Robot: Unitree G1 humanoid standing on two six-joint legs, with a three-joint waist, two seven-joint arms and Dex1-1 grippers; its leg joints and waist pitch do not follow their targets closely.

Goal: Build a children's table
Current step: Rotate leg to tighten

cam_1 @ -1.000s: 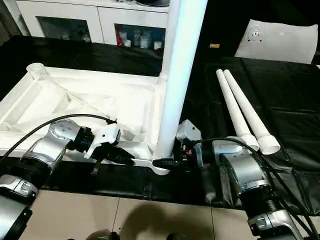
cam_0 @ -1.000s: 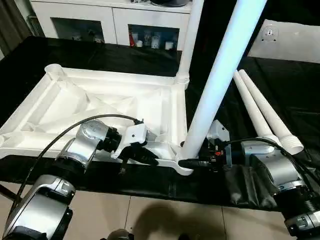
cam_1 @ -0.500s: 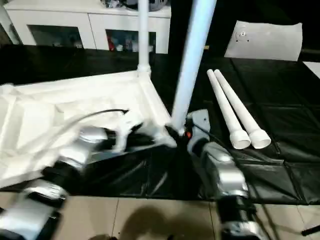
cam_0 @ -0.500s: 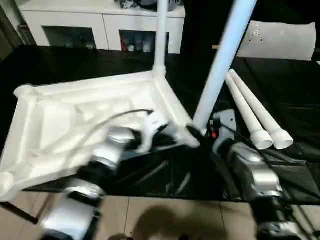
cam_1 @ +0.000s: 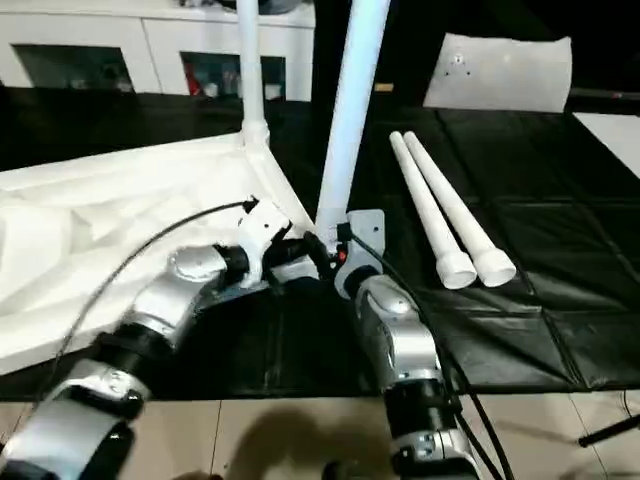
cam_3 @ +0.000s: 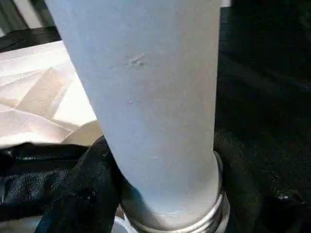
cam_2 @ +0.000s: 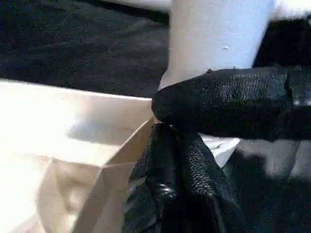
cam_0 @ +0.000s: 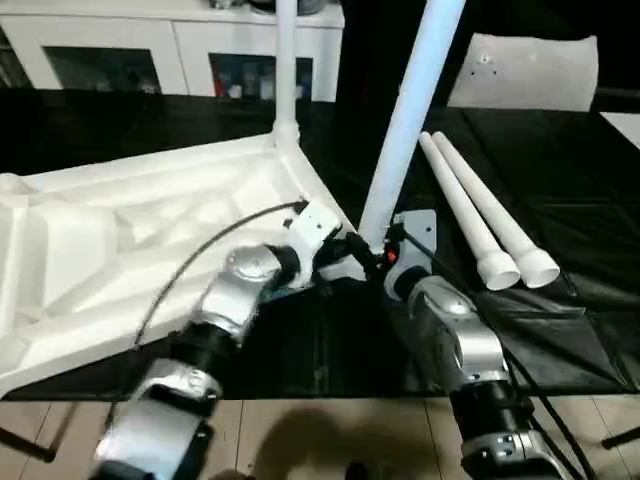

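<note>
**Both grippers meet at the near corner of an upturned table**

The white tabletop (cam_0: 130, 240) lies underside up on a black-covered desk (cam_0: 560, 200), toward its left side. Two legs stand in its corner sockets: a far leg (cam_0: 285, 70) and a near leg (cam_0: 405, 130). Two loose legs (cam_0: 480, 215) lie side by side on the desk's right half. The left gripper (cam_0: 345, 262), fingers pressed together, reaches across to the near socket. The right gripper (cam_0: 385, 255) clasps the near leg's base, one finger either side.
</note>
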